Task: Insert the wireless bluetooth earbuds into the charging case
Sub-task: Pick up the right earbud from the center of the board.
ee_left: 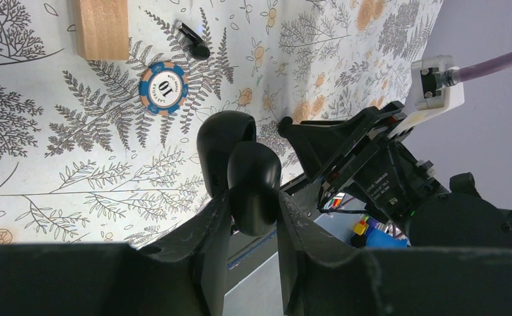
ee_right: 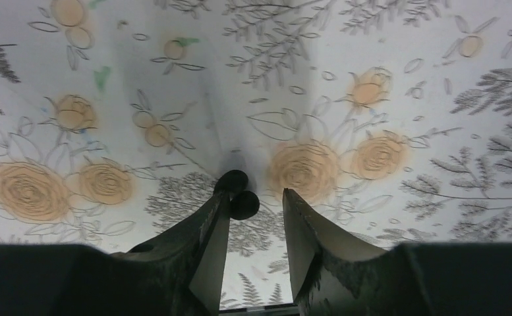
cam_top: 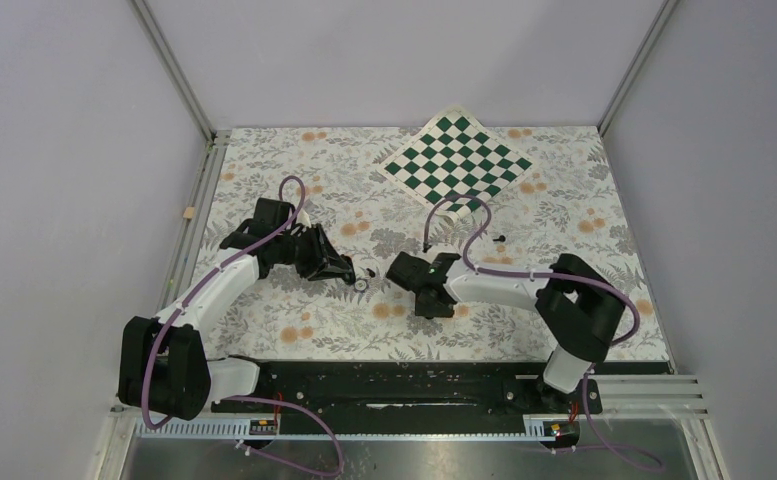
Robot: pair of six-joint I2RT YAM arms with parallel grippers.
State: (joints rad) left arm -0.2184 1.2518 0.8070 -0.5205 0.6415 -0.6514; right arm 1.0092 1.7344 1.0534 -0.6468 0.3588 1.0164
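Charging case [ee_left: 236,158] sits clenched in left hand [ee_left: 253,201], chip [ee_left: 164,87] and block [ee_left: 101,26] beyond; right hand [ee_right: 256,195] parted around earbud [ee_right: 243,205].

The top camera sits high behind the arm bases, looking down over the floral tablecloth [cam_top: 294,340]. The left wrist camera looks past the left gripper [ee_left: 253,197] to the right arm [ee_left: 378,171], also seen from above. The right wrist camera peers past the right gripper [ee_right: 256,197], close on the cloth.

Open black case [ee_left: 253,184], loose bud [ee_left: 195,41]
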